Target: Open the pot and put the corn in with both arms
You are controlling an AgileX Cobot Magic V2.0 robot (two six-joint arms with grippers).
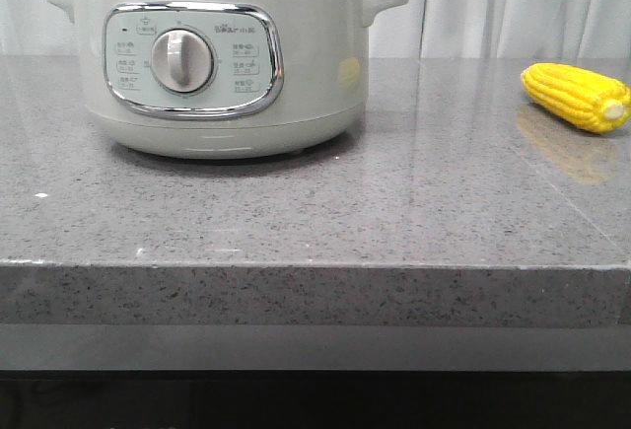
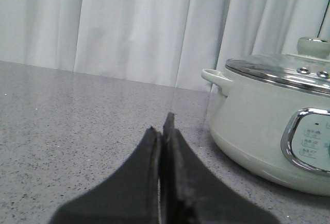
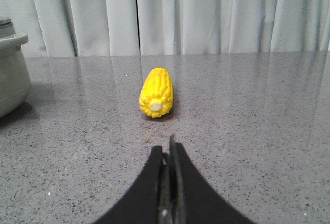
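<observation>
Sitting on the grey speckled surface [image 1: 296, 222]: electric cooker pot [image 1: 217, 64] at left, glass lid [image 2: 278, 68] closed, knob [image 2: 313, 46] on top as the obvious hold; likely light but breakable and slick. Well apart at right, corn cob [image 1: 577, 97], lying flat, stub end toward right pincer [image 3: 169, 154]; probably stiff, light, prone to rolling, best pinched across the middle. Left pincer [image 2: 164, 131] and right both pressed together, empty.

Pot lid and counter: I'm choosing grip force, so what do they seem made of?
The lid looks like clear glass in a polished steel rim: curtain folds show through it and the band mirrors light. Its knob looks like pale glossy plastic or ceramic; I can't tell which. The counter looks like polished speckled grey stone or composite: it reflects the corn.
</observation>
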